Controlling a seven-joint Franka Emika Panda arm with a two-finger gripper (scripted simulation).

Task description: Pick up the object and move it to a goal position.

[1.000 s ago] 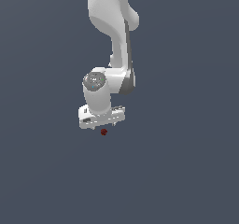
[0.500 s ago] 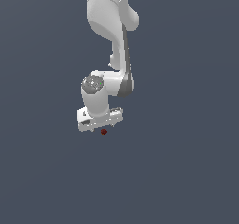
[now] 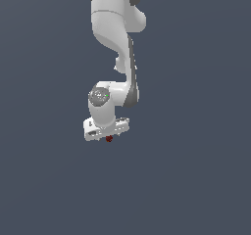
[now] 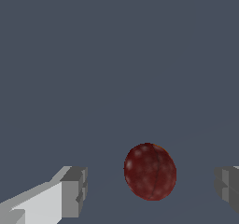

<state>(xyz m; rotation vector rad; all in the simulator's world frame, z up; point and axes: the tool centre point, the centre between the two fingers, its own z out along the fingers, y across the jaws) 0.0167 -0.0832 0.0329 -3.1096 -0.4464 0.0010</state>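
My hand (image 4: 149, 190) is spread wide, and the ball (image 4: 150, 171) sits between the fingers (image 4: 73, 190), touching neither. I'd centre it, drop a touch lower, then squeeze gently so it doesn't squirt out.

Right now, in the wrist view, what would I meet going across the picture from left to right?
Grey-tipped white finger → small dark red mottled ball → second grey fingertip. Open floor shows on both sides of the ball.

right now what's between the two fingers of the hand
Only the dark red ball. In the wrist view it sits in the gap of the open hand, clear of both fingers, with bare grey floor on either side.
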